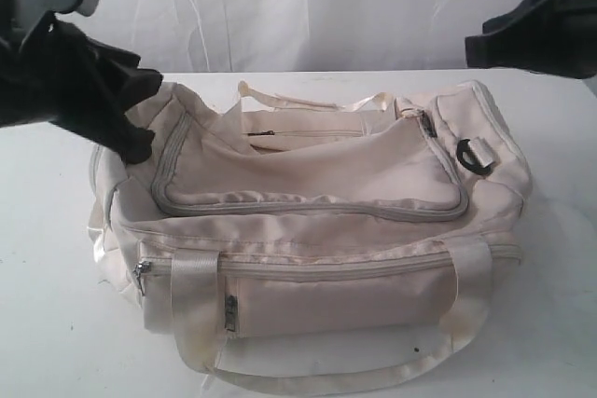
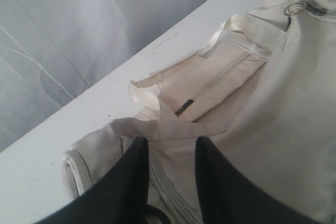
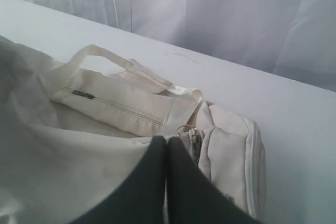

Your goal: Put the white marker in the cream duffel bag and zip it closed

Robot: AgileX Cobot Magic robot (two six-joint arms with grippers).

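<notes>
The cream duffel bag [image 1: 308,230] lies on the white table, its top flap sagging and zipped closed, with an outer zip pocket [image 1: 298,132] showing at the back. My left gripper [image 1: 140,144] is open at the bag's left end, its jaws apart over the flap fabric [image 2: 170,142] beside the grey zipper track. My right gripper [image 1: 478,42] hangs shut and empty above the bag's right end [image 3: 167,140], with the metal zipper pull ring [image 3: 186,129] just beyond its tips. The white marker is not in any view.
The table [image 1: 56,323] extends around the bag on all sides. A white curtain [image 1: 326,6] hangs behind the table's far edge. A black strap ring [image 1: 471,156] sits on the bag's right end, and a webbing handle [image 1: 308,381] lies at the front.
</notes>
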